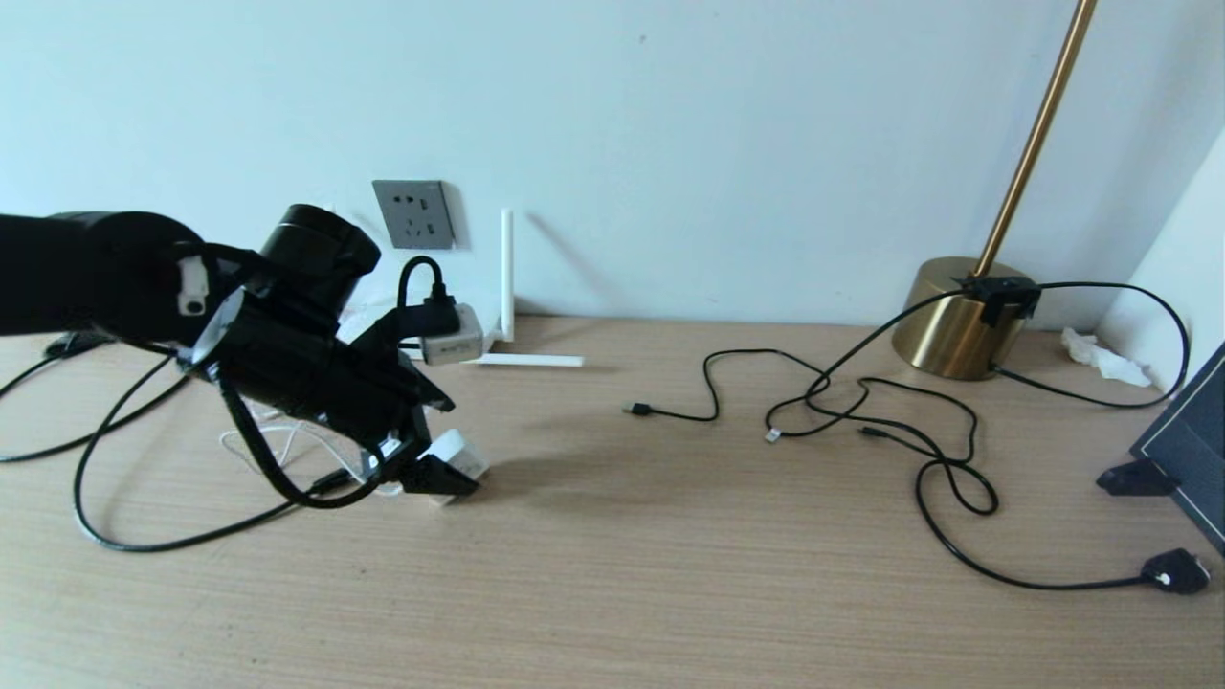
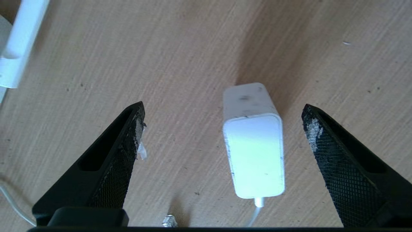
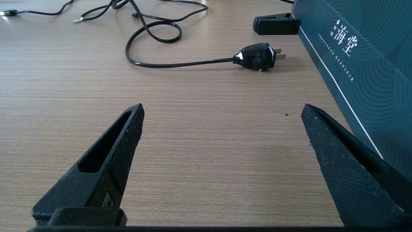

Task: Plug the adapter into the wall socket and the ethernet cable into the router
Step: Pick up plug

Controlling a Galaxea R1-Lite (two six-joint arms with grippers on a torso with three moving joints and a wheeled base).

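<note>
The counter (image 1: 612, 574) runs back to the wall (image 1: 670, 115), which closes off its far edge. The socket (image 1: 413, 213) sits low on that wall, just above the counter, at the left. Below and beside it, one white router (image 1: 507, 273) antenna stands upright against the wall and another lies flat on the counter; the router body is mostly hidden behind the left arm. A black cable (image 1: 426, 277) arcs up beside a small grey-white block near the socket. The middle of the counter, between the left gripper (image 1: 435, 469) and the loose black leads (image 1: 861, 411) at the right, is bare wood. At the right, a brass lamp base (image 1: 947, 321) stands near the wall, and a dark teal board (image 3: 360, 64) walls off the right edge.

The left gripper is low over the counter at the left, with its jaws spread wide. In the left wrist view, the adapter (image 2: 254, 145) lies on the counter between the fingers (image 2: 124, 154), nearer one finger than the other and touching neither. Its thin white cord (image 2: 256, 214) leaves the end nearest the camera. In the head view, the adapter is in front of the socket and well apart from it.

The right gripper (image 3: 222, 111) is out of the head view. Its own camera shows it open over bare counter, holding nothing, with a black mains plug (image 3: 257, 57) ahead and the teal board close at one side.
</note>
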